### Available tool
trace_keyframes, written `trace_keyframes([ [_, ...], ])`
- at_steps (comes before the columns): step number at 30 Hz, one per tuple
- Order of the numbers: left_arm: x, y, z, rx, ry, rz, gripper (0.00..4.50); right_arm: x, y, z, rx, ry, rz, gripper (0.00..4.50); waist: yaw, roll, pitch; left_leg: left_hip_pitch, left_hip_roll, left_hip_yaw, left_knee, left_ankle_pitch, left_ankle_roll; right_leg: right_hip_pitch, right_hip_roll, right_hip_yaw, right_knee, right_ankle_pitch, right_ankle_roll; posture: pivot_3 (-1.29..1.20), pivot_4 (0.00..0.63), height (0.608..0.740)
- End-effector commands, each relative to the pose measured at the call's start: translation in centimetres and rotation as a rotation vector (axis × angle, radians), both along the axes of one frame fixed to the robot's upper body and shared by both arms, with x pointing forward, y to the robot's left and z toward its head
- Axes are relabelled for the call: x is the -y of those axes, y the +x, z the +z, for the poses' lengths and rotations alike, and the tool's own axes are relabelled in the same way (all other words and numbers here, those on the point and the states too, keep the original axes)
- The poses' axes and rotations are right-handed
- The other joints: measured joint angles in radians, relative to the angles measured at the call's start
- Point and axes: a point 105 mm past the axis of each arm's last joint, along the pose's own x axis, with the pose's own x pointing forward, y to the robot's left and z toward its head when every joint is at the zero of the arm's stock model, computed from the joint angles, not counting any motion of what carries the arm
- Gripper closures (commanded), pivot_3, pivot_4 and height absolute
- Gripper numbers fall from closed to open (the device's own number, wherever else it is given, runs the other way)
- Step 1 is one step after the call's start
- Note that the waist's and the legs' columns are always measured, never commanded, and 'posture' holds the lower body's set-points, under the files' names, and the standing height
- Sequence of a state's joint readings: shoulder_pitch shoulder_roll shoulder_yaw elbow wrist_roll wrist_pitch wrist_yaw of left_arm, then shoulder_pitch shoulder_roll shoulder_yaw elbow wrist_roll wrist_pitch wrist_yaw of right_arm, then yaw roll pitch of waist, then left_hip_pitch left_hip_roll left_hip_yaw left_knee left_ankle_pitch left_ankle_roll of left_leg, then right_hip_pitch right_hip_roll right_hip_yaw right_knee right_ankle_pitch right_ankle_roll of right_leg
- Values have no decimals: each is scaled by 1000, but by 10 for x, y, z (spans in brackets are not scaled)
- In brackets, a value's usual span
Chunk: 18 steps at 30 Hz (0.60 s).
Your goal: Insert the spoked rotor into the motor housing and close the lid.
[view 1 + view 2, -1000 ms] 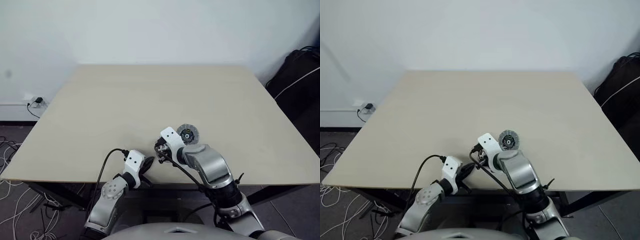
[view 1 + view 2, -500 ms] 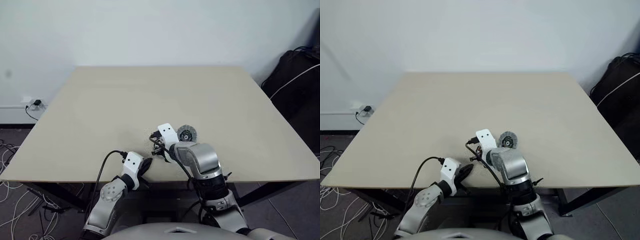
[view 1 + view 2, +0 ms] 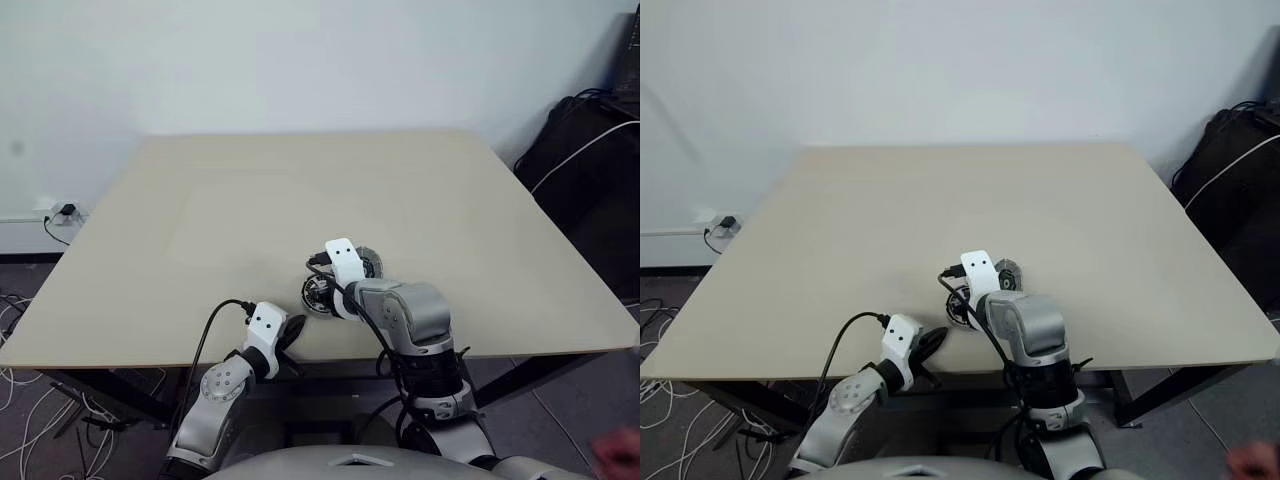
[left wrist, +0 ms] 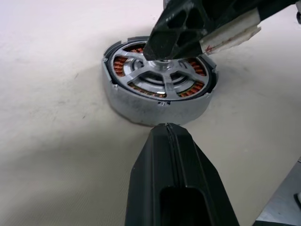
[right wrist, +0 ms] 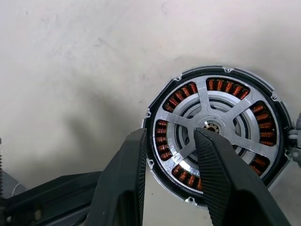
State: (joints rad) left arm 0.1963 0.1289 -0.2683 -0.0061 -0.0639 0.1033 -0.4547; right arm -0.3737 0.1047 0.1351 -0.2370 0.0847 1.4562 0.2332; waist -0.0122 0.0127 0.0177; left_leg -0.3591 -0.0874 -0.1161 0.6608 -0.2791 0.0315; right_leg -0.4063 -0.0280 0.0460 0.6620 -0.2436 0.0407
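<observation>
The spoked rotor [image 5: 202, 101] sits inside the motor housing [image 4: 155, 106], and copper windings show between its spokes. The housing stands near the table's front edge [image 3: 318, 293]. My right gripper [image 5: 170, 136] is open just above it, with one finger outside the housing's rim and the other over the spokes beside the hub. The lid [image 3: 370, 262] lies on the table just behind, partly hidden by the right wrist. My left gripper [image 4: 168, 127] is shut, empty and low, with its tip a short way in front of the housing.
The pale wooden table [image 3: 200, 200] stretches far behind and to both sides of the parts. A dark bag [image 3: 580, 150] sits on the floor past the table's right edge. Cables [image 3: 20, 380] lie on the floor to the left.
My right gripper's fingers have spread apart and its wrist has rolled, so the housing with the rotor now shows beside it. The left gripper has stayed put. The camera has shifted a little.
</observation>
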Motion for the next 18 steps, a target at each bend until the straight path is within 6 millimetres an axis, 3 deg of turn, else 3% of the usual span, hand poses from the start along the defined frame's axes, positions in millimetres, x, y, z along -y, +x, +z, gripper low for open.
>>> trace_keyframes([
  [1, 3, 5, 10, 36, -16, -14, 4500, -8, -2, 12, 26, 53, 13, 2798, 0, 0, 0, 0, 0, 0, 0, 0, 0, 0, 0, 0, 0, 0, 0, 0, 0, 740],
  [10, 2, 5, 10, 35, -11, -18, 4500, -28, -20, 25, -52, 220, 99, 2798, -1, 0, 0, 0, 0, -1, 0, 0, 0, 0, 0, 0, -1, 0, 0, 0, 0, 740],
  [18, 1, 5, 10, 36, -6, -22, 4500, -32, -26, 27, -85, 258, 116, 2798, -1, 0, 1, -1, 0, -1, -1, 0, 0, 0, 0, 0, -1, 0, 0, 0, 0, 740],
])
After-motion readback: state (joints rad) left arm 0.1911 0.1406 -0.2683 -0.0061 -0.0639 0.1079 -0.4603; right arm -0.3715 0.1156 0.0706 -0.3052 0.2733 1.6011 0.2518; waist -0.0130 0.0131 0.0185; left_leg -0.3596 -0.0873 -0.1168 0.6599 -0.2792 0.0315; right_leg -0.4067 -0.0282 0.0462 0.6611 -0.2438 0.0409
